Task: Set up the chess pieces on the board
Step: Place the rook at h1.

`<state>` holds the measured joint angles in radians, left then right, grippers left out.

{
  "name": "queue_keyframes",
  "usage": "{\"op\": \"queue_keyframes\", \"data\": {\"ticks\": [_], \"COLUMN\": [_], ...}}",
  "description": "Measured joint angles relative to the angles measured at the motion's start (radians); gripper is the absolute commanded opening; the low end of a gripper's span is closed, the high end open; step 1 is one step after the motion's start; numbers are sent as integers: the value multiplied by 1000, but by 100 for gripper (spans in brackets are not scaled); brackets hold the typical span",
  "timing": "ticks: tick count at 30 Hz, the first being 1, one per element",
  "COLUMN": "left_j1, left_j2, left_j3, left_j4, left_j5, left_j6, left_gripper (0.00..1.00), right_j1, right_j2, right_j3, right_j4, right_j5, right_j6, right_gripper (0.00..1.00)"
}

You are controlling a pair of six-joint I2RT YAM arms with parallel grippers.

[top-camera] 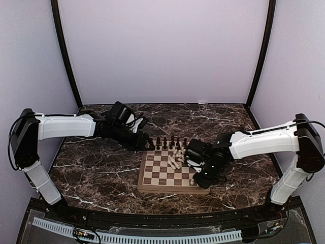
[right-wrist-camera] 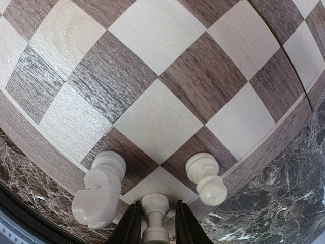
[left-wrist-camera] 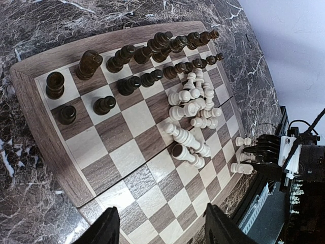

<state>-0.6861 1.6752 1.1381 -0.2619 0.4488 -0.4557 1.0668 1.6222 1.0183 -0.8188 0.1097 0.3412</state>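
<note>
Straddling a turned cream piece [right-wrist-camera: 155, 226] at the near right corner of the board [right-wrist-camera: 152, 66], the right gripper [right-wrist-camera: 156, 207] keeps a finger close on each side; whether it pinches or has let go cannot be told. Finishing well calls for a straight upward exit, sparing the notched cream knight [right-wrist-camera: 99, 190] and round-headed pawn [right-wrist-camera: 205, 180] just beside. The left gripper [left-wrist-camera: 162, 226] hangs released over grainy wood checks. Glossy dark pieces [left-wrist-camera: 152, 48] line the far edge, and a cream heap [left-wrist-camera: 195, 109] lies mid-board.
</note>
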Motion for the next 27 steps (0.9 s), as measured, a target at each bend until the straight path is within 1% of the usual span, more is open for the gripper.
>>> {"op": "queue_keyframes", "data": {"ticks": [14, 21, 24, 27], "left_j1": [0, 0, 0, 0], "left_j2": [24, 35, 35, 35], "left_j3": [18, 24, 25, 31], "left_j4": [-2, -1, -2, -4], "left_j5": [2, 3, 3, 3], "left_j6": [3, 4, 8, 16], "left_gripper": [60, 60, 60, 59], "right_j1": [-20, -23, -23, -27], "right_j2": [6, 2, -27, -71], "right_j3": [6, 10, 44, 120], "right_j4": [-3, -6, -36, -78], "right_j5": [2, -13, -24, -24], "right_j6": [-16, -34, -43, -48], "right_gripper": [24, 30, 32, 31]}}
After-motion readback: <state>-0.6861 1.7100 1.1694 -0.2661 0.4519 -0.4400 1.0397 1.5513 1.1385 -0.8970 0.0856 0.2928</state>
